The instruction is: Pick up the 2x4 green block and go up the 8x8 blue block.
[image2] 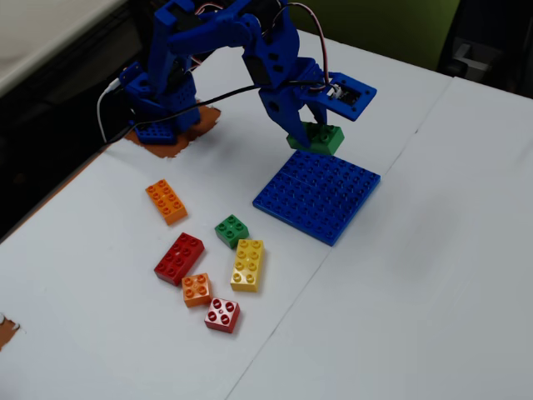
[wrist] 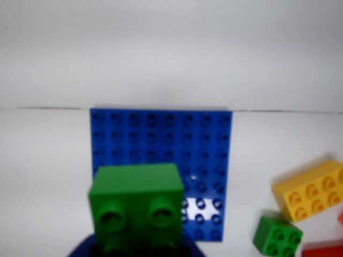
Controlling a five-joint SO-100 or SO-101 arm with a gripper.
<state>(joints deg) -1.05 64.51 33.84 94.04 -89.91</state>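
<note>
The 2x4 green block (wrist: 136, 198) fills the lower middle of the wrist view, its studs facing the camera. My gripper (wrist: 136, 249) is shut on it, and blue jaw parts show on either side at the bottom edge. Behind the block lies the 8x8 blue block (wrist: 161, 134), flat on the white table. In the fixed view the gripper (image2: 310, 133) holds the green block (image2: 322, 138) at the far left edge of the blue block (image2: 321, 196). The green block does not touch the plate.
Loose bricks lie left of the plate in the fixed view: an orange one (image2: 166, 202), a red one (image2: 179, 256), a small green one (image2: 231, 230), a yellow one (image2: 248, 264), a small orange one (image2: 196, 288) and a small red one (image2: 222, 314). The arm's base (image2: 158, 108) stands at the back left.
</note>
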